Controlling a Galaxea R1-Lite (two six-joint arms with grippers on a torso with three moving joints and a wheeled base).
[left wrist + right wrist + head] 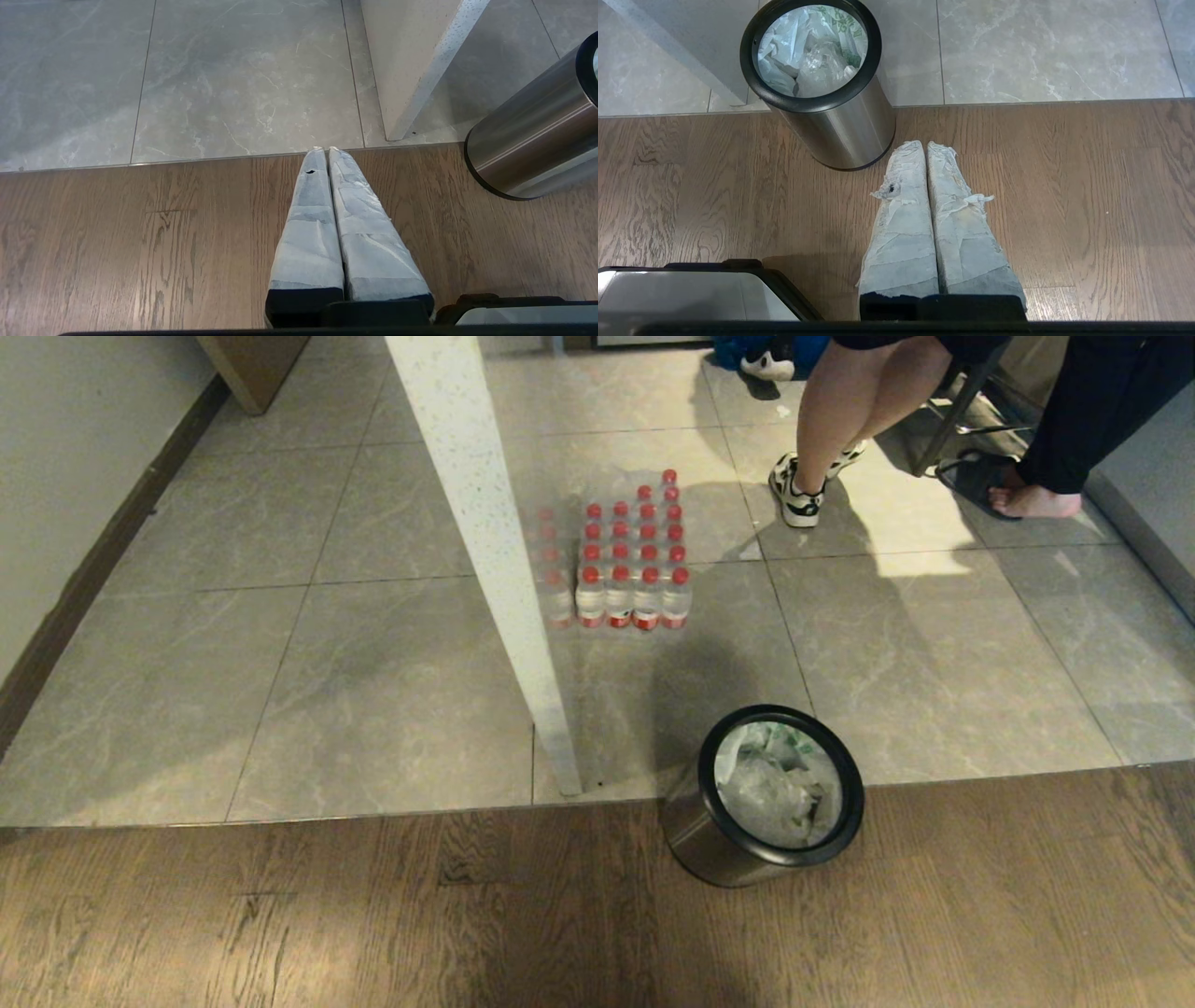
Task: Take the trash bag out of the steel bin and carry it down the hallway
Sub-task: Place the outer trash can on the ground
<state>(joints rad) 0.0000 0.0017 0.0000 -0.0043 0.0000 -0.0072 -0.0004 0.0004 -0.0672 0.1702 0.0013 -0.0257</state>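
Observation:
The steel bin with its black rim stands on the wooden floor at the edge of the grey tiles, low and right of centre in the head view. Inside it lies the crumpled white trash bag with green printing, also visible as the trash bag in the steel bin. My right gripper hangs over the wood beside the bin's base, shut and empty. My left gripper is shut and empty too, with the steel bin off to one side. Neither arm shows in the head view.
A white speckled wall edge ends at the floor just left of the bin. A pack of red-capped bottles sits behind it on the hallway tiles. A person's legs and a bare foot are at the far right.

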